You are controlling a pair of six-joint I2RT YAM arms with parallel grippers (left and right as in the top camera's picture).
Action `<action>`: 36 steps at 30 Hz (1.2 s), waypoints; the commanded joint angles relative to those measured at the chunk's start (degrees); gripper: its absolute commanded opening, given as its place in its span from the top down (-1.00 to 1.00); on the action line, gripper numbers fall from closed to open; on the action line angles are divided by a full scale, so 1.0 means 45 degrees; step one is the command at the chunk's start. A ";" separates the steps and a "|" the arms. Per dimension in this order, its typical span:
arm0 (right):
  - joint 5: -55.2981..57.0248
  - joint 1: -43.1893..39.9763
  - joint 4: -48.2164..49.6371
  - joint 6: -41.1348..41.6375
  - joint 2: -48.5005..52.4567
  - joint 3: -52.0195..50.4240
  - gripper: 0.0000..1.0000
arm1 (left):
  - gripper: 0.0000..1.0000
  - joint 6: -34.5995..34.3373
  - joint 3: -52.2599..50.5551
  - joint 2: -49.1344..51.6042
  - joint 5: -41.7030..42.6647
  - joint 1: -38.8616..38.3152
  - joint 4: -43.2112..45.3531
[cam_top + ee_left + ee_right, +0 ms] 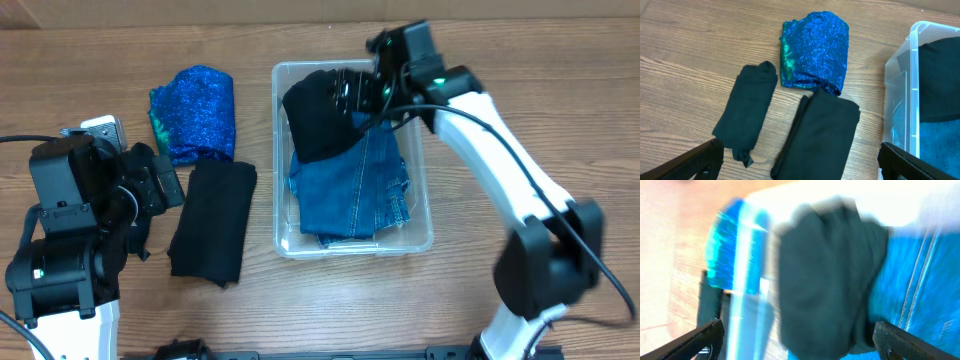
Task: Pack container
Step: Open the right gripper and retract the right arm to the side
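Now my right gripper [362,92] hangs with jaws apart over the black garment [318,118], heaped on the jeans [355,185] at the far end of the container [277,180], mid-table. That heap could snag a fingertip as I lift, or slump over the rim. My left gripper [165,183] is spread too, empty. On the wooden table [500,60] to the left lie 3 cloths: a sparkly blue cloth [195,110], a folded black cloth [212,220] and a smaller black piece [747,107]. There is room above the jeans.

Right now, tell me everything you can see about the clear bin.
The bin is clear plastic, rectangular with rounded corners and a rimmed edge, standing upright on the wood table. It holds folded jeans with a black garment on top at the far end. The right claw hangs open over that end. A black cloth lies left of it, apart.
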 commanded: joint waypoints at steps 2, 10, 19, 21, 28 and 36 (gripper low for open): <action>0.0058 0.0146 0.0112 -0.1938 -0.1200 0.0840 0.37 | -1.00 0.0194 0.0277 0.0015 -0.0078 -0.0005 0.0015; 0.0345 0.0544 -0.0685 -0.2968 -0.0155 0.0835 0.92 | -1.00 0.0189 0.0277 0.0015 -0.0073 -0.0005 0.0010; 0.0763 0.0952 -0.0743 -0.3060 0.2395 0.0835 0.92 | -1.00 0.0151 0.0277 0.0015 -0.0068 -0.0005 -0.0039; 0.0680 0.0952 -0.0772 -0.3026 0.3041 0.0835 0.92 | -1.00 0.0151 0.0277 0.0015 -0.0068 -0.0005 -0.0039; 0.1443 0.0952 -0.1341 -0.3036 0.4318 0.0835 0.92 | -1.00 0.0155 0.0277 0.0015 -0.0073 -0.0005 -0.0044; 0.2628 0.0952 -0.3842 -0.3201 0.3172 0.3560 0.92 | -1.00 0.0151 0.0277 0.0019 -0.0073 -0.0005 0.0282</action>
